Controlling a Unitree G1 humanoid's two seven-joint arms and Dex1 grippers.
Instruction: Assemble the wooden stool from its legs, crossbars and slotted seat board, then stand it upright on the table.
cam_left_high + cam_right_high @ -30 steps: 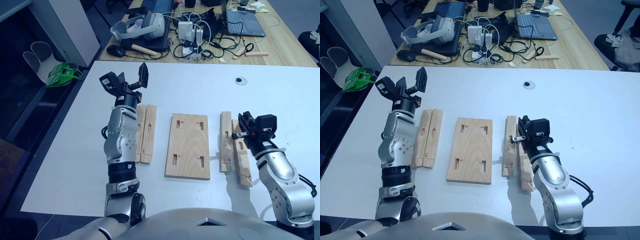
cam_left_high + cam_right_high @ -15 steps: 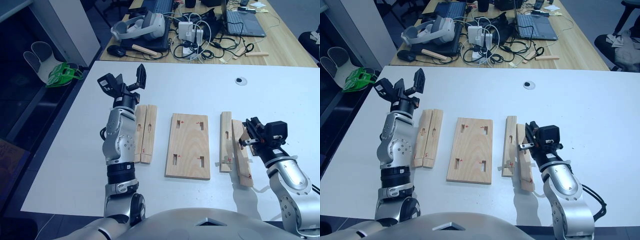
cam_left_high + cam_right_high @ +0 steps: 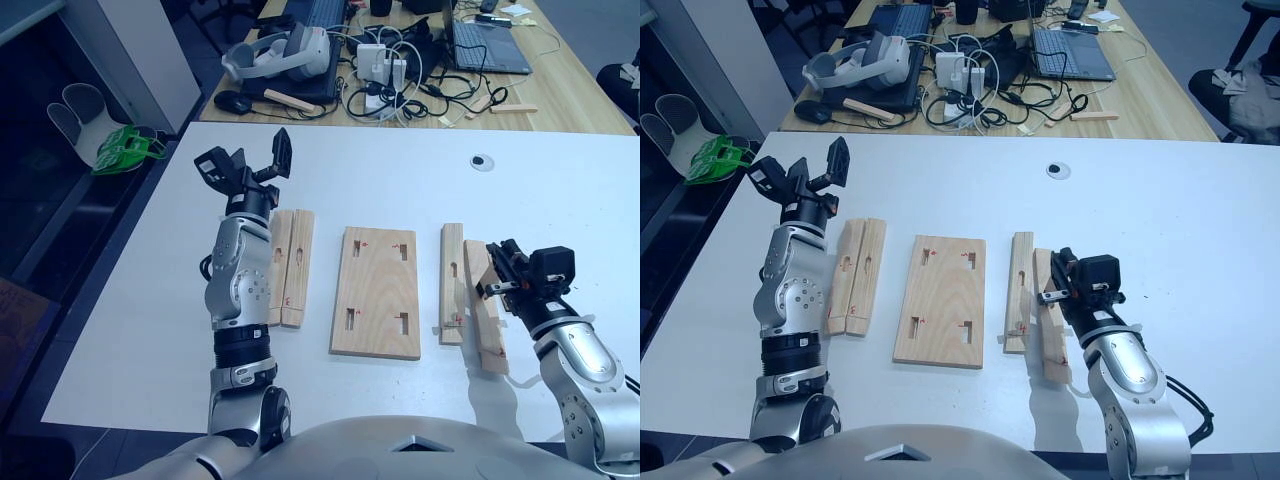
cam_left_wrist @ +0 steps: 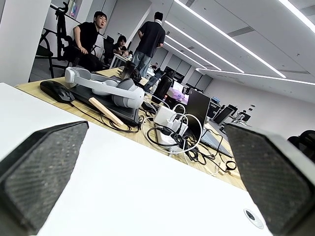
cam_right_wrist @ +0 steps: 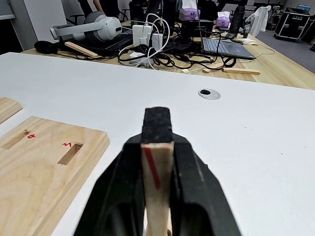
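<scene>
The slotted seat board (image 3: 377, 290) lies flat at mid-table and also appears in the right wrist view (image 5: 44, 167). Two wooden pieces (image 3: 288, 265) lie side by side to its left. To its right lies one slotted piece (image 3: 451, 283). Just beyond it is another wooden piece (image 3: 487, 322), lying flat. My right gripper (image 3: 497, 275) is shut on a separate short wooden piece. My left gripper (image 3: 248, 165) is held above the table behind the left pair, fingers (image 4: 42, 172) spread open with nothing between them.
A small round cap (image 3: 483, 160) sits on the white table (image 3: 400, 170) at the back right. Behind the table a wooden desk holds a headset (image 3: 275, 50), cables, a laptop (image 3: 485, 45) and loose wooden sticks. A green item (image 3: 125, 148) lies off the table's left edge.
My right gripper has drawn back toward me and to the right with the short wooden piece, the long one beside it staying almost in place. The left gripper has shifted only a little.
</scene>
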